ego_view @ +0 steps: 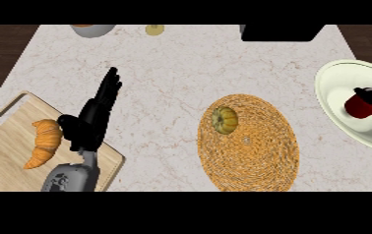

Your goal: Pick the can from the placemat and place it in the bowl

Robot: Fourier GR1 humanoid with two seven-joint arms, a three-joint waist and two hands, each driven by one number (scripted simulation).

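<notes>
Pale marble counter runs across the frame, with bare room between my left hand and the woven placemat at lower centre-right. My left hand sits at lower left, fingers straight and open, holding nothing, over the edge of the cutting board beside a croissant. The can — dark red — already lies in the bowl at the right edge, far across from this hand; a small pumpkin occupies the placemat's upper left. My right hand is partly in view, still at the can.
</notes>
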